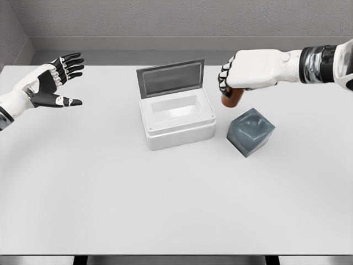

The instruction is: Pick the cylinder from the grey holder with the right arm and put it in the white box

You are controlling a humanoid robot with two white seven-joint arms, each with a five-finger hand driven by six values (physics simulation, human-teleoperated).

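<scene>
Here the right hand's fingers (225,77) clamp the brown cylinder (233,97), its lower end protruding.

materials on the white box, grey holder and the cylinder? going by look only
White lidded box: looks like matte moulded plastic or foam, with thick rounded walls and no shine. Its raised lid's inner face is grey.
Grey cube holder: semi-gloss, slightly translucent, maybe rubber or resin, with soft highlights around the top recess.
Reddish-brown cylinder, held in the right hand: smooth and uniform, possibly plastic or wood. It's mostly covered, so uncertain.
</scene>
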